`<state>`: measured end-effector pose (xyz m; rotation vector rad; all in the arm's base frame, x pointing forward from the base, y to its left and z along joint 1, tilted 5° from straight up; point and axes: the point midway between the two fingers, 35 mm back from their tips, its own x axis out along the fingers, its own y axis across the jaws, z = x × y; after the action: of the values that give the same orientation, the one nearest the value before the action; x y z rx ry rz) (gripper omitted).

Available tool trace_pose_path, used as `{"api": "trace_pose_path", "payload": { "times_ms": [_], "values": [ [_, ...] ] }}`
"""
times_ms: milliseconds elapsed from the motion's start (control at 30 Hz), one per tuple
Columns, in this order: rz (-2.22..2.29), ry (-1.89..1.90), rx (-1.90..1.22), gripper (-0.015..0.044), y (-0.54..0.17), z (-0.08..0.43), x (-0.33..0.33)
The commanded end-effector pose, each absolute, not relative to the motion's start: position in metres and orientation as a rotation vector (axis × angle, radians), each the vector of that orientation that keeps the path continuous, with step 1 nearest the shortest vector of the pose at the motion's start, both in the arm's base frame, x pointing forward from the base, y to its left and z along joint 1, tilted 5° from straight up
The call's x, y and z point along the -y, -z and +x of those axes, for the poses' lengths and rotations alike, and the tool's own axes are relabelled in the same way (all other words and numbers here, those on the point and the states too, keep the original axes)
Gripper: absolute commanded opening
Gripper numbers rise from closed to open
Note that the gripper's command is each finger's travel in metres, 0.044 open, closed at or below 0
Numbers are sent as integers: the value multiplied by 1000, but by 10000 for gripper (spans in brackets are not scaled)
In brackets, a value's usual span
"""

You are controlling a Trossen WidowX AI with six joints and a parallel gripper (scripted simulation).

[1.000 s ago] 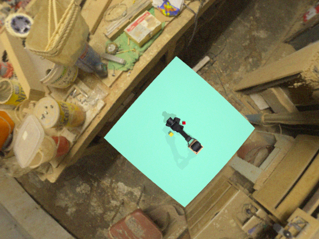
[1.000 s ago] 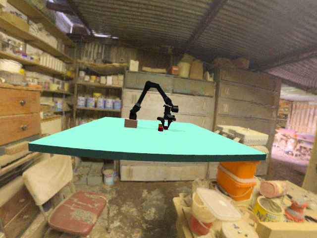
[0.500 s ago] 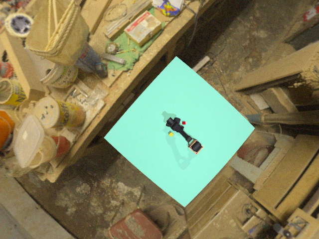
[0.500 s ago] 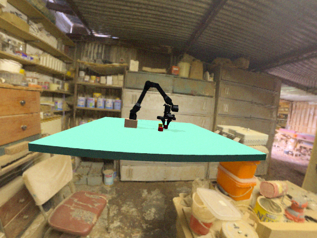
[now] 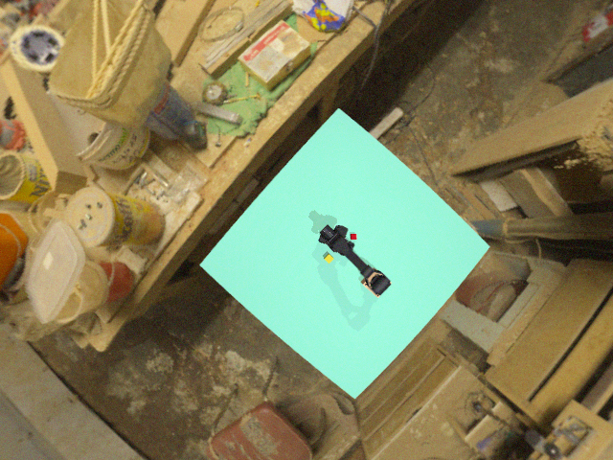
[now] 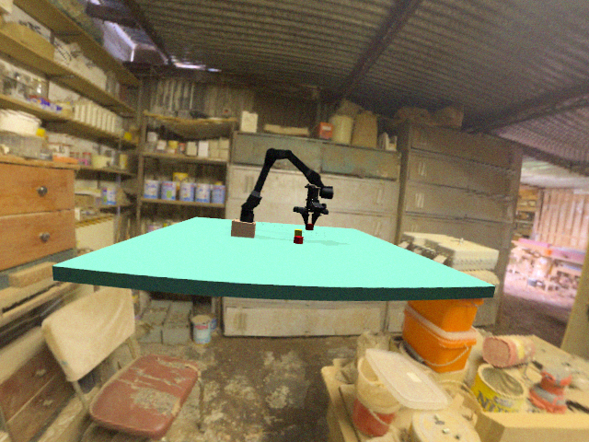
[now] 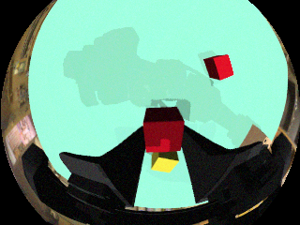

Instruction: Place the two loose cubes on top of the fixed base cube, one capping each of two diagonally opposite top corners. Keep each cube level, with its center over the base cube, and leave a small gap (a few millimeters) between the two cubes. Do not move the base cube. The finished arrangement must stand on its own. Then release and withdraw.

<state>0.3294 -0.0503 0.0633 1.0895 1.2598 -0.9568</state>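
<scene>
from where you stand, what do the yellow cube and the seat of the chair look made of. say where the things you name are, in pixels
The yellow cube [image 5: 329, 258] [image 6: 298, 232] [image 7: 164, 164]: perhaps painted wood or plastic, smooth and plain, no grain showing. The chair seat [image 5: 260, 435] [image 6: 144, 394]: possibly vinyl or painted board, red, worn, with pale patches breaking the colour.

We see a tabletop [image 5: 420, 222] [image 6: 266, 261] [image 7: 108, 28] with a smooth, even, matt surface. The arm [image 5: 355, 259] [image 6: 261, 178] looks like dark, matt plastic or coated metal; we cannot tell which. Its gripper [image 6: 309, 225] [image 7: 163, 129] has flat-looking black faces with little shine. Between its fingertips, we find a smooth, plain-faced red cube [image 6: 309, 226] [image 7: 163, 136], and the yellow cube [image 5: 329, 258] [image 6: 298, 232] [image 7: 165, 164] looks equally smooth. Around them, we notice a rough, worn wooden workbench [image 5: 192, 208], crumpled green cloth [image 5: 257, 106], corrugated metal roofing [image 6: 285, 42] and a scuffed red chair seat [image 5: 261, 435] [image 6: 144, 394].
</scene>
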Motion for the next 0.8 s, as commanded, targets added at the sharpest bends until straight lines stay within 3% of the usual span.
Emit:
{"api": "trace_pose_path", "payload": {
  "times_ms": [0,400,767],
  "values": [
    [1087,949,-1248,105,-80,330,51],
    [1087,950,-1248,105,-116,322,52],
    [999,867,-1288,105,-106,321,29]
  ]
}}
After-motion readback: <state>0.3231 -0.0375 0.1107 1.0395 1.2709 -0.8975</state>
